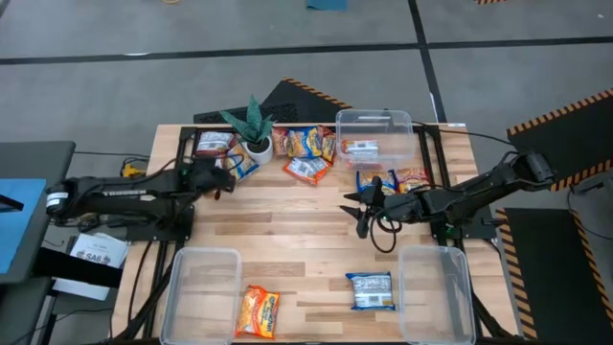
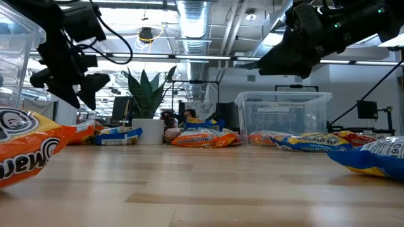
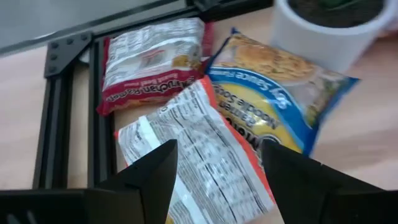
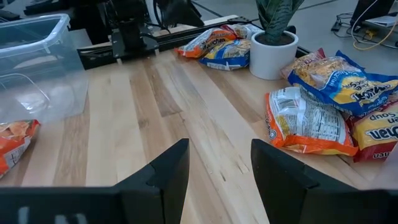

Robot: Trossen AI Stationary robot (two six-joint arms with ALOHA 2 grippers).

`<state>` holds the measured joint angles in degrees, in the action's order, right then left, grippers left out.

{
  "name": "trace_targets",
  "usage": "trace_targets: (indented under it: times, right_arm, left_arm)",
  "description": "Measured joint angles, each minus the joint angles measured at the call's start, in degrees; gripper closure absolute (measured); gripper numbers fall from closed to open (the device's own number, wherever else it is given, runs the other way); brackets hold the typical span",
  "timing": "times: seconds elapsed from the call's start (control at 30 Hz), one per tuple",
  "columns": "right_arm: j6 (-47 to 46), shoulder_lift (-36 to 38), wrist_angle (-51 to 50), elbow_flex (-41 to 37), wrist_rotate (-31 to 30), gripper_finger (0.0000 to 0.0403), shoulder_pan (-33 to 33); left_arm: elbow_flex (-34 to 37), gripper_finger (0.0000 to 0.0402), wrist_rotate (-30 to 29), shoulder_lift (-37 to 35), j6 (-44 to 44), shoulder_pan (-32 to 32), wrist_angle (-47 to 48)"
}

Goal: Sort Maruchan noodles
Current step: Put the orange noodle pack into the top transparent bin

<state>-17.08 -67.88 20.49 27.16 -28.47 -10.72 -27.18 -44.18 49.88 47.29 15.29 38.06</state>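
Several Maruchan packets lie flat on the wood table. An orange one (image 1: pixel 257 311) and a blue one (image 1: pixel 371 290) sit near the front edge. Others cluster by the plant (image 1: pixel 306 158) and beside the far bin (image 1: pixel 395 180), and one lies inside that bin (image 1: pixel 359 149). My left gripper (image 3: pixel 217 180) is open and hovers above an orange packet lying label-back up (image 3: pixel 205 155), next to a red-white packet (image 3: pixel 152 62) and a blue-yellow one (image 3: pixel 280 87). My right gripper (image 4: pixel 219 168) is open over bare wood mid-table (image 1: pixel 359 206); the nearest packets (image 4: pixel 308 124) lie beside it.
Clear bins stand at the near left (image 1: pixel 201 287), near right (image 1: pixel 436 292) and far middle (image 1: pixel 374 129). A spiky plant in a white pot (image 1: pixel 254 134) stands among the far packets, close to my left gripper. Black frame rails (image 3: pixel 68 106) border the table's left side. Bare wood spans the table's middle.
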Motion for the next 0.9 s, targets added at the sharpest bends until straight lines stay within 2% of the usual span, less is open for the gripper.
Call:
trace_targets:
  times: [0.37,0.7,0.8,0.9]
  right_arm:
    - [0.00,-0.02,0.02,0.00,-0.02,0.0210,0.00]
    - [-0.48,-0.02,-0.02,0.00,-0.02,0.0210,0.00]
    - [-0.48,-0.02,0.00,0.00,-0.02,0.0210,0.00]
    - [-0.55,-0.02,-0.01,0.00,-0.04,0.0210,0.00]
  left_arm:
    - [0.00,0.0180,0.85,10.93,0.00,5.92,-10.77]
    - [0.02,0.0184,0.46,20.15,4.31,7.83,-11.63]
    - [0.02,0.0217,0.31,22.26,4.42,7.83,-12.14]
    - [0.02,0.0289,0.19,22.90,4.25,7.19,-12.10]
